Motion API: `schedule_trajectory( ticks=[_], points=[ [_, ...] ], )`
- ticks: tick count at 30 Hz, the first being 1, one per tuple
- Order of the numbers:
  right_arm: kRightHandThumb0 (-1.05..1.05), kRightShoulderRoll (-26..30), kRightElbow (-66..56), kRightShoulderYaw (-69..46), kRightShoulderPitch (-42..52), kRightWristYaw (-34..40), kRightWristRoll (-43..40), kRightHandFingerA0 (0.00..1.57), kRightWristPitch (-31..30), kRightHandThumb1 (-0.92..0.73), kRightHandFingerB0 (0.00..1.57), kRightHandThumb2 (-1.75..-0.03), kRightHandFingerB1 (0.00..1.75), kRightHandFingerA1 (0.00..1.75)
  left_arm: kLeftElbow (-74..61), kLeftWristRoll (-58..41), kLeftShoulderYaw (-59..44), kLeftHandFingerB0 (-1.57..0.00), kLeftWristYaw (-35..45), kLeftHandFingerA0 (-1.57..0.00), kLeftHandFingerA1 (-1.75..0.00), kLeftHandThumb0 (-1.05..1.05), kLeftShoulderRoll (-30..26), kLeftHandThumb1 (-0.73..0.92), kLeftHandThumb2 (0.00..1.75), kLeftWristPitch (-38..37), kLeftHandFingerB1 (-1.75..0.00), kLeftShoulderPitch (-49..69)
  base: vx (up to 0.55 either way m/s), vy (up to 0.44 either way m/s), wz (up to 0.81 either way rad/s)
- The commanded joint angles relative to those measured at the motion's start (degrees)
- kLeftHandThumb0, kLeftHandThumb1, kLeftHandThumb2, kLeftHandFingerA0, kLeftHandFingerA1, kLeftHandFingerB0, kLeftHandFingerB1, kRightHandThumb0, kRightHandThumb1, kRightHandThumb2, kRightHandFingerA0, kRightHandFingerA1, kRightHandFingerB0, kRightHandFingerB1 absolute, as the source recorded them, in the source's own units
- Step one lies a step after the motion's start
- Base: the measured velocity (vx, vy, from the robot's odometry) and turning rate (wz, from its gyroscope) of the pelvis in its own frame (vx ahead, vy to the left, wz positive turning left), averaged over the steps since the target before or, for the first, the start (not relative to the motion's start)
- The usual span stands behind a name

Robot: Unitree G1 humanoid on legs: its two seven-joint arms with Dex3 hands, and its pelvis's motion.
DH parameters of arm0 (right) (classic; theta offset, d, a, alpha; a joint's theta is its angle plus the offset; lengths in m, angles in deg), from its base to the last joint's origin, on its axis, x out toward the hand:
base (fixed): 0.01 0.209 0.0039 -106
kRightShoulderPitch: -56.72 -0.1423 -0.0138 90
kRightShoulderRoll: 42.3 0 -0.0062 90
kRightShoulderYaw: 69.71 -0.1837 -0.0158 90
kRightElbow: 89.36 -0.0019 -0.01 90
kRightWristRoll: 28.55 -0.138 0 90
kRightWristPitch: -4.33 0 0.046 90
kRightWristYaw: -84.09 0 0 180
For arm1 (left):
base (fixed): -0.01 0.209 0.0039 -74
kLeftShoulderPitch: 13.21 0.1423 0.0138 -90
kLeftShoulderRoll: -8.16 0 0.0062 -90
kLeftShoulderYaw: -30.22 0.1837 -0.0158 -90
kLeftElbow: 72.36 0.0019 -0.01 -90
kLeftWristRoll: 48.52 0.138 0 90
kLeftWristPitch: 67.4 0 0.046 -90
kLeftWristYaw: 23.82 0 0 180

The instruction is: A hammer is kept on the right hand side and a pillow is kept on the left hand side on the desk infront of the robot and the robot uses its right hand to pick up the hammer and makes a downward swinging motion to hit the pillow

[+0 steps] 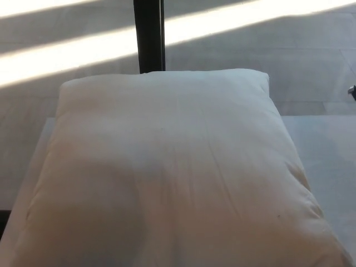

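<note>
A large white pillow [167, 172] lies flat on the pale desk [328, 150] and fills most of the head view. Its surface is smooth, with faint creases and no dent that I can make out. The hammer does not show in this picture, and neither hand shows. A tiny dark sliver [352, 92] pokes in at the right edge; it is too small to tell what it is.
A black upright post [149, 34] stands behind the pillow at the top centre. Grey floor with bright sunlit stripes [72, 53] lies beyond the desk. A strip of bare desk shows to the right of the pillow.
</note>
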Motion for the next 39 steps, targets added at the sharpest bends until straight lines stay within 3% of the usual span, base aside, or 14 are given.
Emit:
schedule_trajectory(
  ticks=[1,4,6,7,11,13,14,17,26,28,30,31,33,39],
  points=[
    [-0.17,20.8,13.1,34.1,9.6,7.2,32.4,0.91,56.0,-0.64,0.8,-0.87,1.34,1.7,0.3,-1.6,-1.5,-0.51,0.5,-0.68,-0.5,-0.57,-1.6,0.71,0.62,-1.9,-0.45,1.2,0.0,0.0,0.0],
    [-0.17,23.3,14.8,37.7,10.2,8.7,35.4,1.03,57.9,-0.58,0.82,-0.95,1.33,1.68,0.2,-1.5,-1.4,-0.51,0.4,-0.66,-0.48,-0.58,-1.6,0.71,0.62,-1.6,-0.44,1.4,0.0,0.0,0.0],
    [-0.25,25.0,15.1,41.1,11.9,11.6,38.7,0.94,60.2,-0.67,0.85,-0.7,1.01,1.69,0.4,-1.7,-1.6,-0.54,0.2,-0.69,-0.5,-0.57,-1.5,0.7,0.61,-1.8,-0.46,1.2,0.0,0.0,0.0],
    [-0.24,25.2,15.7,43.4,12.8,12.1,40.0,0.87,60.7,-0.68,0.74,-0.67,1.38,1.74,0.7,-1.8,-1.7,-0.52,0.0,-0.68,-0.49,-0.56,-1.6,0.7,0.61,-1.4,-0.45,1.0,0.0,0.0,0.0],
    [-0.25,25.2,17.8,48.4,13.9,14.5,42.7,0.85,61.4,-0.69,0.7,-0.7,1.51,1.72,0.5,-1.9,-1.8,-0.52,0.2,-0.68,-0.5,-0.57,-1.6,0.7,0.61,-1.3,-0.45,1.0,0.0,0.0,0.0],
    [-0.27,25.2,18.9,51.0,13.9,15.1,43.9,0.84,61.1,-0.7,0.67,-0.66,1.5,1.73,0.6,-1.8,-1.7,-0.48,0.0,-0.63,-0.63,-0.6,-1.3,0.55,0.91,-1.6,-0.58,1.1,0.0,0.0,0.0],
    [-0.23,24.8,18.8,51.1,14.3,14.9,43.3,0.85,61.2,-0.65,0.71,-0.68,1.42,1.68,0.5,-1.7,-1.6,-0.52,-0.1,-0.71,-0.5,-0.58,-1.2,0.7,0.61,-1.6,-0.45,1.1,0.0,0.0,0.0],
    [-0.2,24.4,19.7,52.4,14.7,16.5,43.2,0.82,62.2,-0.59,0.66,-0.73,1.48,1.74,0.2,-2.3,-2.0,-0.51,0.5,-0.67,-0.5,-0.59,-1.2,0.69,0.61,-1.3,-0.45,1.2,0.0,0.0,0.0],
    [-0.33,23.4,17.3,52.2,17.4,11.6,37.8,0.91,65.0,-0.71,0.66,-0.67,0.68,1.61,0.3,-1.8,-1.6,-0.53,0.3,-0.68,-0.51,-0.58,-1.0,0.71,0.62,-2.3,-0.46,1.5,0.0,0.0,0.0],
    [-0.49,25.4,15.4,54.8,16.7,2.7,37.1,0.54,60.4,-0.72,0.28,-0.6,0.32,1.07,0.2,-1.9,-1.7,-0.53,-0.4,-0.69,-0.5,-0.56,-0.8,0.7,0.61,-1.9,-0.46,1.2,0.0,0.0,0.0],
    [-0.53,25.5,15.1,54.9,16.5,1.5,36.5,0.37,59.6,-0.72,0.2,-0.61,0.28,0.67,0.2,-1.8,-1.7,-0.53,-0.4,-0.7,-0.5,-0.57,-0.8,0.71,0.6,-1.9,-0.45,1.3,0.0,0.0,0.0],
    [-0.63,25.9,14.0,54.9,16.5,-1.3,35.2,0.21,57.5,-0.56,0.07,-0.87,0.39,0.55,0.2,-1.3,-1.2,-0.52,-0.1,-0.69,-0.51,-0.57,-0.8,0.72,0.62,-2.6,-0.46,1.5,0.0,0.0,0.0],
    [-0.84,26.8,12.3,54.9,16.8,-3.7,33.8,0.0,55.0,-0.6,0.09,-0.94,0.15,0.23,-0.2,-1.6,-1.5,-0.56,-1.0,-0.72,-0.51,-0.58,-0.6,0.69,0.61,-2.0,-0.47,1.4,0.0,0.0,0.0],
    [-0.95,28.6,6.9,47.2,19.9,-12.4,22.9,0.0,54.8,-0.68,0.0,-0.97,0.0,0.07,-0.3,-1.1,-1.0,-0.52,-0.3,-0.7,-0.51,-0.58,-0.7,0.71,0.62,-2.5,-0.46,1.8,0.0,0.0,0.0]
  ],
)
